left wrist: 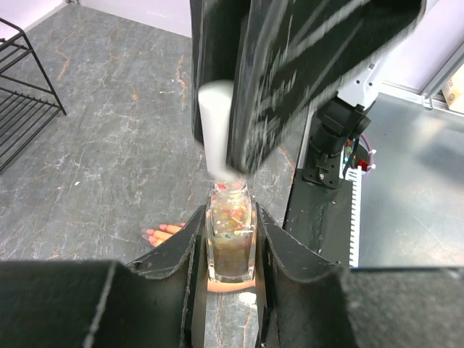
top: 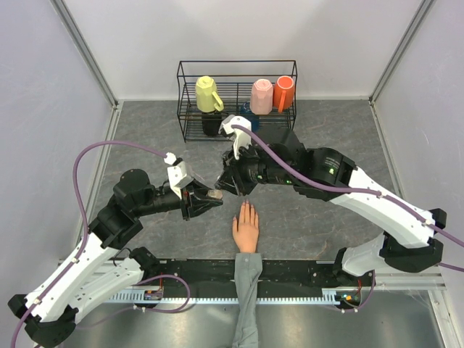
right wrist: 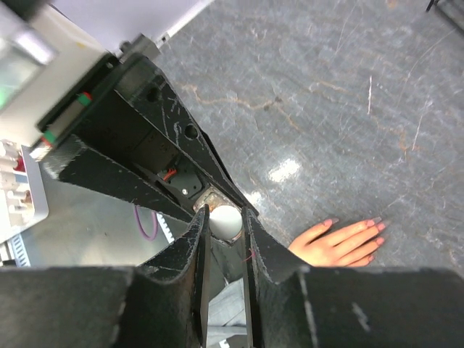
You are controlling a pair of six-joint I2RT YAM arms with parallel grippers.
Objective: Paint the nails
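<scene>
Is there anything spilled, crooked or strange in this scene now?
Nothing stands out. The left gripper holds the bottle squarely, the right gripper grips its white cap, and no polish shows on the table or the hand, which lies flat.

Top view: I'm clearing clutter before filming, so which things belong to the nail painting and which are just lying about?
For the job: hand, nails, polish bottle in left tool, white cap in right tool.
Lying about: wire rack, yellow jug, pink cup, orange cup.
</scene>
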